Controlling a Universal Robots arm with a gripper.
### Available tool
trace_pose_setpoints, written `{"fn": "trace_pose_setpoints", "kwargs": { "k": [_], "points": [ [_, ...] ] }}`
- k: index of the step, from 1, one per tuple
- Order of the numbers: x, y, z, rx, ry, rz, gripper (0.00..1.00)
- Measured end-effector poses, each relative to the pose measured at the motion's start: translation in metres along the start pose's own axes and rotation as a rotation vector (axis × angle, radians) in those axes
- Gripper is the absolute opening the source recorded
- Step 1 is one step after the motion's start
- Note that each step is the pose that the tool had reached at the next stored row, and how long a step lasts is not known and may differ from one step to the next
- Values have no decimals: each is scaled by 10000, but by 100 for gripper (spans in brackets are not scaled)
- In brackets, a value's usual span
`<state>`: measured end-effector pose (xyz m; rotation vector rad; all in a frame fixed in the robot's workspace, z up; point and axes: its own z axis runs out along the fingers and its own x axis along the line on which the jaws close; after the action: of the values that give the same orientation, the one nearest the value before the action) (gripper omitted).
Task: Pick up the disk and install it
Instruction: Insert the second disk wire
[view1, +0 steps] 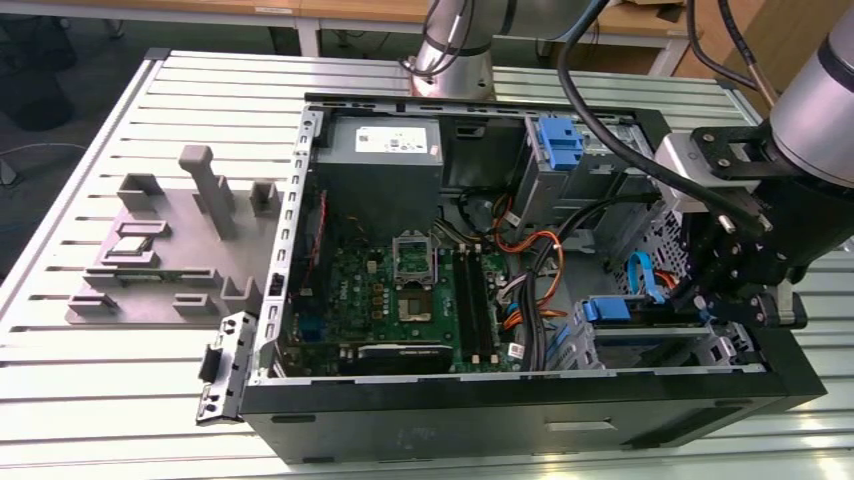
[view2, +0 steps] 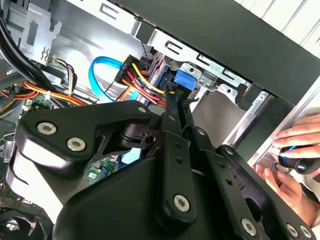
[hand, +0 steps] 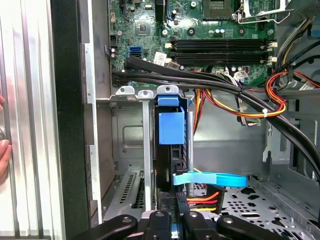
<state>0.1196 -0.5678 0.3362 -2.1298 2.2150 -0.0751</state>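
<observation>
So the jaws (hand: 177, 212) look pressed together, black fingers closed up right at the back edge of the disk (hand: 170, 150). I honestly can't tell if they're pinching it or just pushing against it. In the first wrist view the disk sits on edge in a slot of the metal drive cage (hand: 127, 150), with the blue carrier tab at the far end and a light blue flat cable (hand: 212, 179) crossing between it and the fingers. A red, yellow and black power plug (hand: 202, 202) sits right next to the fingers.

In the second wrist view the same jaws (view2: 172, 102) point straight at the blue bracket end of the disk (view2: 182, 80), with that bundle of coloured wires and the blue cable loop beside it. A person's hands are off to the side of the case.

In the exterior view the gripper (view1: 731, 290) is down inside the open computer case (view1: 534, 395), at about 4 o'clock from the motherboard (view1: 400, 295). The disk (view1: 614, 310) shows as a blue bit in the cage there. The grey power supply (view1: 380, 150) is up at 12 o'clock, a second blue bracket (view1: 561, 145) at roughly 1 o'clock, and a grey plastic fixture (view1: 174, 250) sits on the slatted tabletop (view1: 120, 380) at 9 o'clock.
</observation>
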Motion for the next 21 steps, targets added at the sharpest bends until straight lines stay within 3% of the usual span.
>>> {"fn": "trace_pose_setpoints", "kwargs": {
  "k": [6, 7, 8, 13, 21],
  "points": [
    [0, 0, 0, 0, 0, 0, 17],
    [0, 0, 1, 0, -1, 1, 24],
    [-1, 0, 1, 0, 9, 0, 24],
    [-11, 1, 7, 9, 253, -21, 24],
    [-14, 2, 19, 10, 269, -22, 24]
  ]
}}
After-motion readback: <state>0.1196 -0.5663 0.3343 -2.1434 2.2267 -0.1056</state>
